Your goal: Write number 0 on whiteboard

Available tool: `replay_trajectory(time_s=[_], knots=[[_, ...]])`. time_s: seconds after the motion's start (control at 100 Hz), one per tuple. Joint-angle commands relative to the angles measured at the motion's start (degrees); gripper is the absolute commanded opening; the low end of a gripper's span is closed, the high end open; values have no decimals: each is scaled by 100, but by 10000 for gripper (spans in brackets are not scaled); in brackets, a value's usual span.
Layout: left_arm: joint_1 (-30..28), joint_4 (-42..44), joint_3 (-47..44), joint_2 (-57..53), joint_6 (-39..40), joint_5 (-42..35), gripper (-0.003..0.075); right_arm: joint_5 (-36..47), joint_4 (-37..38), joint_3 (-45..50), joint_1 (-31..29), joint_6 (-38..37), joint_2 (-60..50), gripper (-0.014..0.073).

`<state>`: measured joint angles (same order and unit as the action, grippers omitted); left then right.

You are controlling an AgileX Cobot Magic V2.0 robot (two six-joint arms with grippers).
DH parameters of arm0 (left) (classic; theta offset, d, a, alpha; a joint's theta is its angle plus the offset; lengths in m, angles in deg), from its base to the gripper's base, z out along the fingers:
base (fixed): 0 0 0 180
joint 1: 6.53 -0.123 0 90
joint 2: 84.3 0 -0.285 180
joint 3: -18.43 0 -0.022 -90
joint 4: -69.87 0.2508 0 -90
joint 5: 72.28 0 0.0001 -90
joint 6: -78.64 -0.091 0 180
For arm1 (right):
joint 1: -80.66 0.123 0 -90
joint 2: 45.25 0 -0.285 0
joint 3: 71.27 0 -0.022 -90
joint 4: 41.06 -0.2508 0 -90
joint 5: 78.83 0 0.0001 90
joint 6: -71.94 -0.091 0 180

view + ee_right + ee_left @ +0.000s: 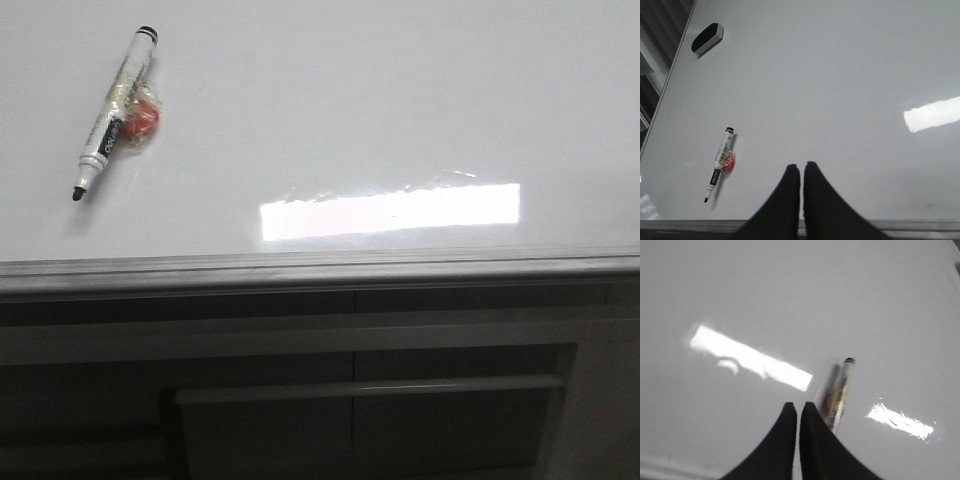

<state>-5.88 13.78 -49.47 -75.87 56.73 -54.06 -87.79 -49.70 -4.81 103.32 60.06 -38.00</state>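
**Marker lies uncapped on blank whiteboard**

Cabinet [300, 400] stands nearest, under the whiteboard [400, 100]. No 0 is on it. Marker [115, 110] lies at its left with a red piece [140, 122] taped on. Left tool [798, 412] and right tool [801, 175] are both pressed together, holding nothing. An eraser [707, 38] rests far off.

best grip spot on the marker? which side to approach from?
Judgement: take the marker across its barrel just above the red lump taped at mid-length, coming straight down. It lies flat on the whiteboard, uncapped tip toward the board's near edge, so pincer fingers should straddle the barrel's narrow width. The left pincer looks nearest.
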Motion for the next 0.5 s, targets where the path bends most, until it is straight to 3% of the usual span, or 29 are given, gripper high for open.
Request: replay_trajectory(time_s=[0.0,0.1,0.15,0.21,0.3,0.37,0.49], knots=[[45,75,885,504,-1491,538,1,-376,509,-743,-39,41,284,99],[45,880,1785,1509,-2256,1741,144,-605,760,-1142,-39,41,642,276],[169,1376,2115,1911,-2212,1875,234,-605,795,-1247,-39,45,861,356],[299,1817,2442,2307,-2205,1875,306,-605,865,-1312,-39,45,1070,393],[516,2623,2952,2920,-2033,1875,292,-592,979,-1337,-39,45,1347,392],[877,3634,3430,3427,-1185,2029,256,-592,991,-1337,-39,45,1519,392],[1698,5813,4340,4431,429,3099,240,-592,1023,-1337,-39,45,1695,392]])
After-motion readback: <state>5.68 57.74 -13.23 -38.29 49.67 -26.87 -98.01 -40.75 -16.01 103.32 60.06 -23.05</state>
